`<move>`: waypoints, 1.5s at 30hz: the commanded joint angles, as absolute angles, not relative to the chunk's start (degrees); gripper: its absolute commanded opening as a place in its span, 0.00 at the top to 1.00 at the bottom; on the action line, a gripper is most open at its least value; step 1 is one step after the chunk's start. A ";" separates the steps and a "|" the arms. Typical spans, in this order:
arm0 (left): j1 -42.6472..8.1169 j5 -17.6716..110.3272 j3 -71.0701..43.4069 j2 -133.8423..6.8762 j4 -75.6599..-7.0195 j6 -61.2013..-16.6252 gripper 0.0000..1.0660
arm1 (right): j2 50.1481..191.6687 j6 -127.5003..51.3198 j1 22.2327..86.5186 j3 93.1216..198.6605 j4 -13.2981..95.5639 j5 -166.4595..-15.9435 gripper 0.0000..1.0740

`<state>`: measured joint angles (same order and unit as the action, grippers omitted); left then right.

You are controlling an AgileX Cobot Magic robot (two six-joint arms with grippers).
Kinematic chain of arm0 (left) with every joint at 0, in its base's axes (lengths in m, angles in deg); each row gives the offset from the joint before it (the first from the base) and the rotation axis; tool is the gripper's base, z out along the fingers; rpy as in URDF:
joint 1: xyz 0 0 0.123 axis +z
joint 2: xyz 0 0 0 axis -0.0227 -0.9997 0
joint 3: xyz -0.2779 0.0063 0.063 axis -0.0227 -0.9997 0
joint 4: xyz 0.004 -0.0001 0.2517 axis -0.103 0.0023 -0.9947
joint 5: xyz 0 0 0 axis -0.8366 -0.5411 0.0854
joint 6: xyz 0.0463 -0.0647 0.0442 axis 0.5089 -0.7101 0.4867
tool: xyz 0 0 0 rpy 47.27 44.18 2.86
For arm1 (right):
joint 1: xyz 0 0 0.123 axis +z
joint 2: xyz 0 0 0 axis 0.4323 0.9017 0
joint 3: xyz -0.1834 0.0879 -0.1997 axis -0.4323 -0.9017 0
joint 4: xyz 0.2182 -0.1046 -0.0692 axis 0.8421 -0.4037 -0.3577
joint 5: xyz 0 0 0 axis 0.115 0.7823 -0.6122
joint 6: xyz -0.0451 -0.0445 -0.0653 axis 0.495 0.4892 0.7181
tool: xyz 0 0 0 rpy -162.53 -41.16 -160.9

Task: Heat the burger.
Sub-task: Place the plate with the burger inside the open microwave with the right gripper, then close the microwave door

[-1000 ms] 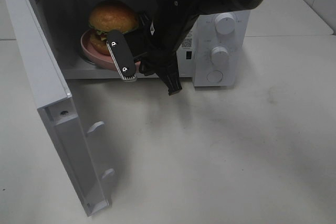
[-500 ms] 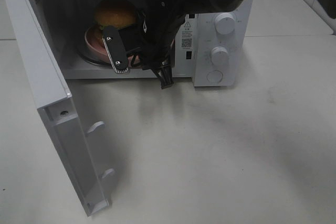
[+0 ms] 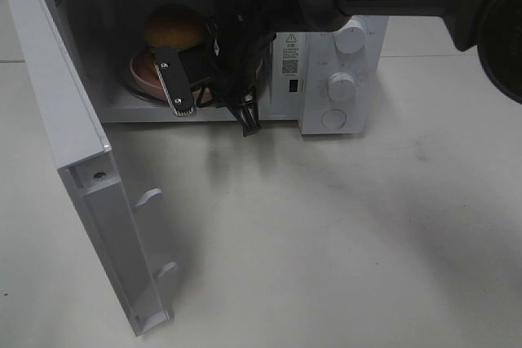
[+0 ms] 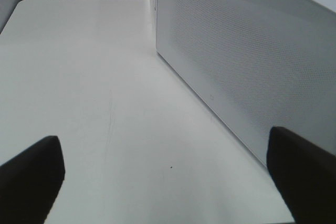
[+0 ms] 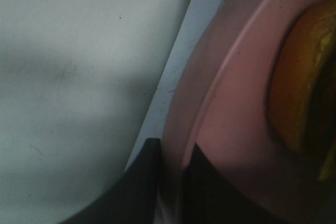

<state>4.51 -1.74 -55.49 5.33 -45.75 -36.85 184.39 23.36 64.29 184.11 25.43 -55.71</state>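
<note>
The burger [image 3: 173,26], tall with a glossy golden-brown bun, rides a round pink plate [image 3: 140,69] inside the white microwave oven [image 3: 326,55], its door [image 3: 57,79] open at left for access; left jaws spread, empty, over the tabletop [image 4: 79,103]; right jaws pinch the plate rim, likely seating it.

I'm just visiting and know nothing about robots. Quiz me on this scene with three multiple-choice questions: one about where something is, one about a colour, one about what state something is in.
1. Where is the burger?
A) on the table
B) inside the microwave
C) on top of the microwave

2. What colour is the plate under it?
A) blue
B) black
C) pink

3. How is the microwave's door?
A) swung open
B) shut
C) taken off

Answers: 1 B, the bun shows inside the cavity; 2 C, the rim shows pink; 3 A, the door stands out at the cavity's left side.
</note>
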 commanded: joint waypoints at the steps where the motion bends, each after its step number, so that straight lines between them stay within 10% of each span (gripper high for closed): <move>1: 4.68 -1.46 -55.66 5.84 -45.47 -36.85 0.06 | 184.28 23.02 63.83 185.20 25.49 -58.06 0.81; 13: 4.68 -1.46 -55.66 5.84 -45.47 -36.85 0.06 | 183.88 19.98 63.31 183.08 26.41 -58.17 0.37; 45: 4.68 -1.46 -55.66 5.84 -45.47 -36.85 0.06 | 159.53 16.25 63.31 148.13 26.41 -74.27 0.29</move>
<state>4.51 -1.74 -55.49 5.33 -45.75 -36.85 160.50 17.23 63.43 148.47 26.24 -73.87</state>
